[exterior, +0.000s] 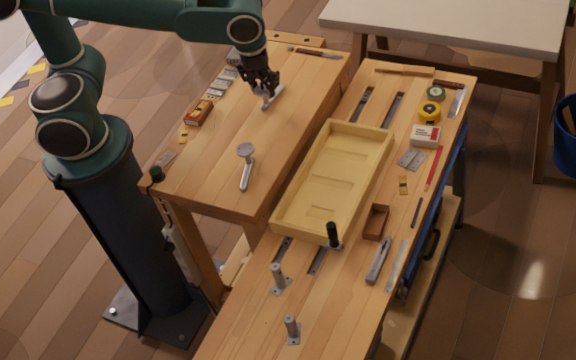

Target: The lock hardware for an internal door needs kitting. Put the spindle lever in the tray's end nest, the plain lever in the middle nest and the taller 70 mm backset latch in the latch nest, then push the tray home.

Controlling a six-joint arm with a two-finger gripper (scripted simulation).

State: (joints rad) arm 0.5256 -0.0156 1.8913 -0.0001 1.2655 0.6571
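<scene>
On the left workbench a silver lever (272,96) lies at the far end, and my gripper (266,88) is down over it with its fingers closed on the lever. A second silver lever with a round rose (245,164) lies nearer the front of the same bench. The yellow tray (333,180) sits on rails on the right bench, its nests empty. Two upright latch bodies (279,276) (292,327) stand on plates at the near end of the right bench.
Behind the benches stands a white-topped table (448,25). Small cards and a red-and-yellow box (198,112) lie along the left bench's far-left edge. Tape measures, a white box (425,136), hinges and a pencil lie right of the tray. A black stop peg (332,234) stands at the tray's near end.
</scene>
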